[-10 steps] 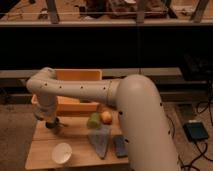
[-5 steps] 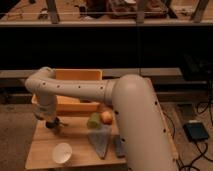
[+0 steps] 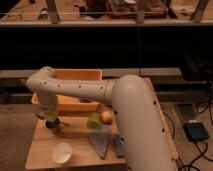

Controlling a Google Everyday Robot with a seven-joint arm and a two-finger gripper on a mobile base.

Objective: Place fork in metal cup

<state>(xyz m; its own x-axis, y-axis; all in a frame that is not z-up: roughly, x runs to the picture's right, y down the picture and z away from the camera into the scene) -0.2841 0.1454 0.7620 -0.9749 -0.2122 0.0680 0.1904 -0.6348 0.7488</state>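
The robot arm (image 3: 125, 100) reaches from lower right across the wooden bench (image 3: 45, 147) to its left side. An orange bin (image 3: 75, 80) stands at the bench's rear edge. The claw (image 3: 53, 125) hangs low over the left part of the bench, just in front of the bin; its state cannot be determined. A white cup (image 3: 62, 152) stands nearer the front. Fork and metal cup cannot be identified.

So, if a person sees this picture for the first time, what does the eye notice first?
First comes the big white robot arm, curving from the lower right across the wooden table; its pincer hangs low over the table's left part. Behind it sits an orange bin. Then the white cup at the front left, and a green and an orange fruit mid-table.
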